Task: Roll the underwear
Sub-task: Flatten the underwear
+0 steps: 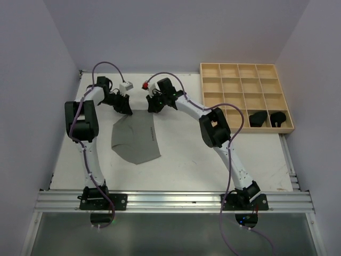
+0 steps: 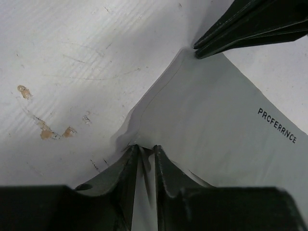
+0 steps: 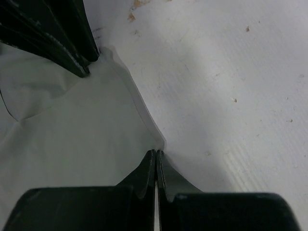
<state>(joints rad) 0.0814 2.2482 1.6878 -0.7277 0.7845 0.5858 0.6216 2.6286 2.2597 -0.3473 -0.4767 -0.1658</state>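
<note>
Grey brief (image 1: 136, 140) lies flat and unrolled on the table (image 1: 186, 160), left of the tray (image 1: 212, 69). The left tool (image 1: 127, 110) is closing on its far edge and the right tool pinches it. Two black rolls (image 1: 258, 119) already sit in the tray's near-right cells. This roll looks barely begun.

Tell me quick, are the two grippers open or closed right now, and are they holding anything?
Left gripper: still slightly open, closing on the far edge of the grey underwear.
Right gripper: closed, pinching the same edge further along.
</note>
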